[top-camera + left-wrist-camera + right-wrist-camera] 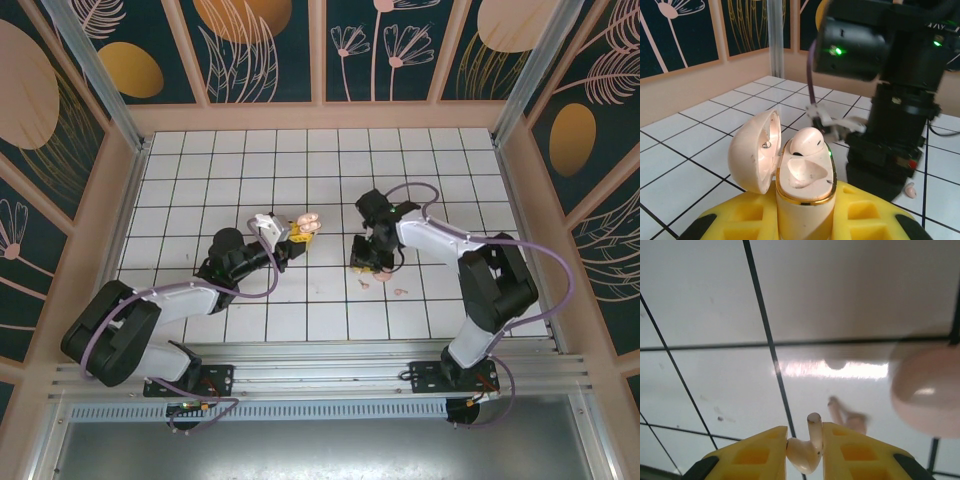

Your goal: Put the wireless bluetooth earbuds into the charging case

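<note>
The charging case [802, 200] is pale pink with a gold rim and stands upright between the yellow fingers of my left gripper [805, 212], which is shut on it. Its lid [752, 150] hangs open to the left. One earbud [806, 141] sits in the far slot; the near slot [805, 172] is bare. My right gripper [805, 430] is shut on a second earbud [806, 452], stem pointing away from the camera, close above the tiles. From above, the left gripper [298, 232] with the case [306, 225] is left of the right gripper [364, 264].
A small pink piece [400, 292] lies on the white tiles right of the right gripper, also seen past the black right arm [910, 189]. A blurred pink stem shape [847, 417] and a large blurred pink round shape [927, 390] lie beyond the right fingers. Wooden walls [320, 118] ring the floor.
</note>
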Robot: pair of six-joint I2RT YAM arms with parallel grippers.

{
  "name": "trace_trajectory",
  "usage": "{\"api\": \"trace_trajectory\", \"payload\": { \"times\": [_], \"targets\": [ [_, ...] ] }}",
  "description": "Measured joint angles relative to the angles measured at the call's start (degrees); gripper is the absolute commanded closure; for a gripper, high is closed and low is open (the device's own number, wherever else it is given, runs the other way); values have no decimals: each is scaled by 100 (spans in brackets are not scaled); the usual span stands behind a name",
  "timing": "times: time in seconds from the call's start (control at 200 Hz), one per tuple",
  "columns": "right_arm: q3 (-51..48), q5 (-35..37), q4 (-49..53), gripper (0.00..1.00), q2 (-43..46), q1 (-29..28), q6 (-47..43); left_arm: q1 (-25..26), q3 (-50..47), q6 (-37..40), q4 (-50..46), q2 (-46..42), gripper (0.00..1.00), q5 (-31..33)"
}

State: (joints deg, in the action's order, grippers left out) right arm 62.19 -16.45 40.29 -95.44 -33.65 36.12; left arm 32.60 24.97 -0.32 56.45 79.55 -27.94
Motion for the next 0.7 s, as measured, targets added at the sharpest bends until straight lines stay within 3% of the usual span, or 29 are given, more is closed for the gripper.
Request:
{"api": "trace_trajectory", "payload": {
  "times": [0.35, 0.696],
  "targets": [
    [-555, -212, -483, 77, 411, -1088, 1434, 0, -146, 26, -11, -293, 89, -120],
    [-962, -247, -807, 77, 411, -1287, 2192, 0, -249, 308, -122, -728, 89, -173]
  ]
}}
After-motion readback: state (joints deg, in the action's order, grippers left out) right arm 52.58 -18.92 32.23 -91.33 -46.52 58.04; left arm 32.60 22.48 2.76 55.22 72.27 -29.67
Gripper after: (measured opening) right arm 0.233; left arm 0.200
